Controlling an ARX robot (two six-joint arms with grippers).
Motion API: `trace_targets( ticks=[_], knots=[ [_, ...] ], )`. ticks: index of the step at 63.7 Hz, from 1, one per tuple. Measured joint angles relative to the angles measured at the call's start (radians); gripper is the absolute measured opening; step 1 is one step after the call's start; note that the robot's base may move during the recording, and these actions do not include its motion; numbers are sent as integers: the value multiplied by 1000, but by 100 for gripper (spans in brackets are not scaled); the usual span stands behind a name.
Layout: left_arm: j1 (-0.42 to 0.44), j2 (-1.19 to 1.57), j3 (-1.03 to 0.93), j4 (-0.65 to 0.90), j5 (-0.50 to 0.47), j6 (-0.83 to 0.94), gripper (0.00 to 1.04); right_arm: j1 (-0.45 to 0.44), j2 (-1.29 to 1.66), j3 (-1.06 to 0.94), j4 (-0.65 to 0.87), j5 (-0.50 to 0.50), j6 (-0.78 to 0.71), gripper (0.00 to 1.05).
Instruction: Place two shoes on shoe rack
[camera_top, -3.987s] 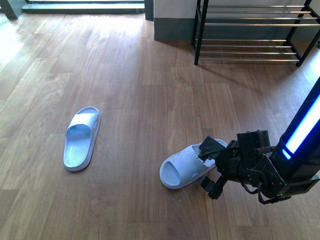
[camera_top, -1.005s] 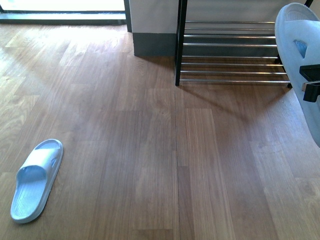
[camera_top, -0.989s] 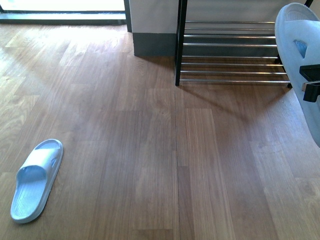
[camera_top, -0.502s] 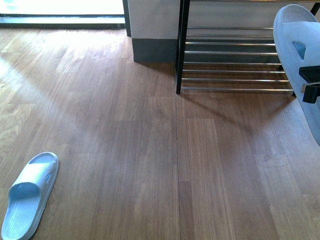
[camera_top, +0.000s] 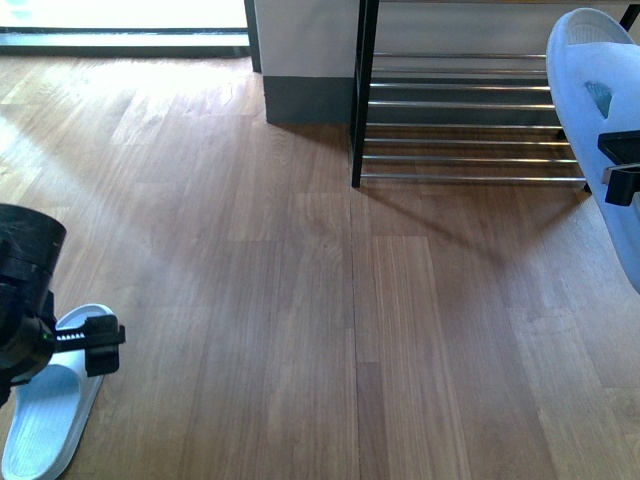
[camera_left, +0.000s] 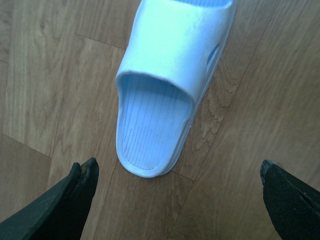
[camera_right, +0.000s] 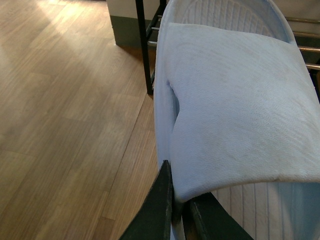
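Left gripper (camera_left: 177, 175) hovering wide open over floor slide (camera_top: 45, 430), lower left | right gripper (camera_right: 178, 200) clamping raised slide (camera_right: 235, 110), upper right | rack (camera_top: 460, 100) standing at upper centre

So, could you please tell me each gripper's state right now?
Left gripper: open, over the floor slide.
Right gripper: shut on the held slide.
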Motion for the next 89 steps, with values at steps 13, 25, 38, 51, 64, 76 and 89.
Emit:
trace_targets(
  ticks=[13,25,38,51,64,76,89],
  knots=[
    [29,233,191,-14,27,91,95,0,0,0,0,0,0,2],
    [53,346,293,12,51,116,95,0,0,0,0,0,0,2],
    [85,413,412,43,53,131,75,0,0,0,0,0,0,2],
    [86,439,447,43,58,137,48,0,0,0,0,0,0,2],
    [86,441,443,56,83,137,21,0,0,0,0,0,0,2],
    [86,412,401,83,94,126,2,0,0,0,0,0,0,2],
    [86,307,295,135,92,92,2,0,0,0,0,0,0,2]
  ],
)
